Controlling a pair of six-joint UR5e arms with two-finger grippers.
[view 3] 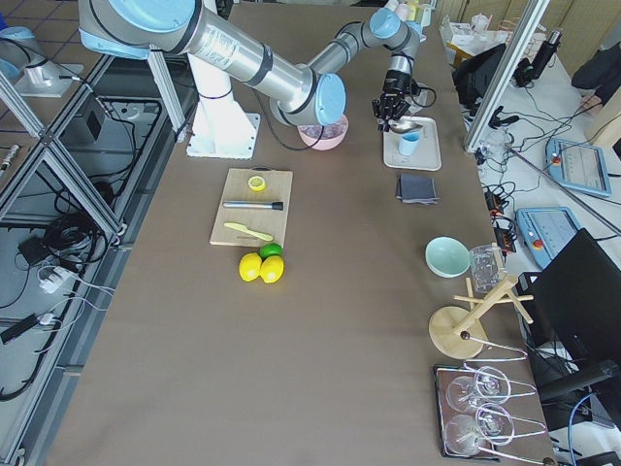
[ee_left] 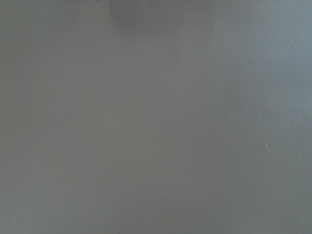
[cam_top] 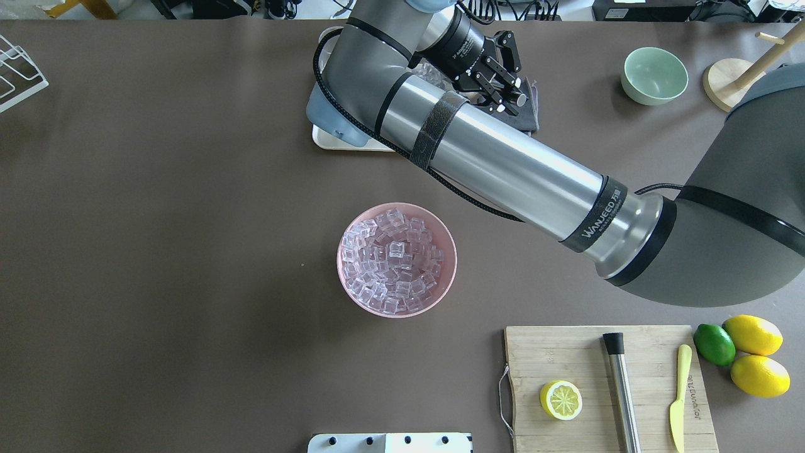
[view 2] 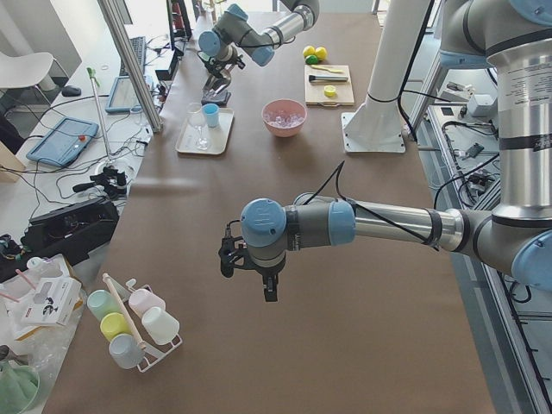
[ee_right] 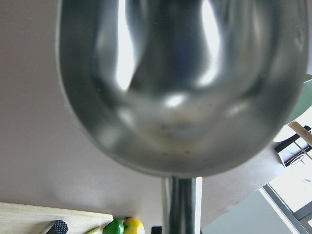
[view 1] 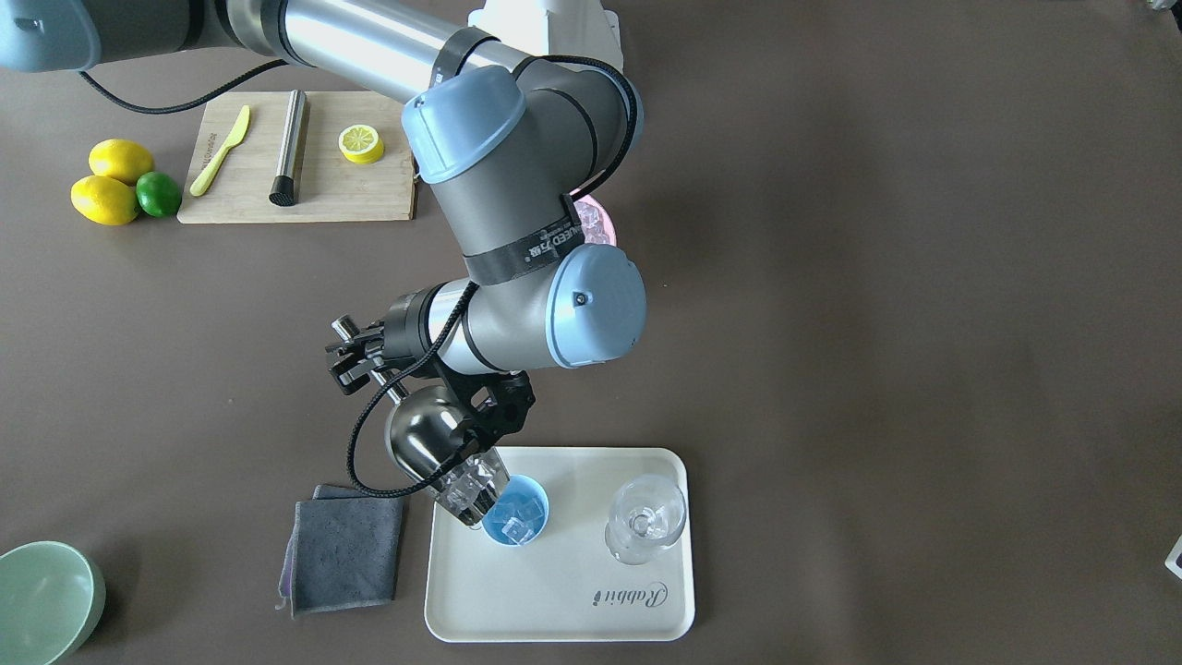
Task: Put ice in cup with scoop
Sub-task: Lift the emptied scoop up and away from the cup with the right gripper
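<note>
My right gripper is shut on the thin rod handle of the steel scoop. The scoop tilts mouth-down over the rim of the light-blue cup, with ice sliding out at its lip. A few cubes lie in the cup. The cup stands on a white tray. More ice fills a pink bowl at mid-table. The scoop's trough fills the right wrist view. The left gripper hovers far down the table; whether it is open or shut I cannot tell.
A clear stemmed glass shares the tray beside the cup. A grey cloth lies next to the tray and a green bowl beyond it. A cutting board carries a knife, steel cylinder and lemon half, with lemons and a lime alongside.
</note>
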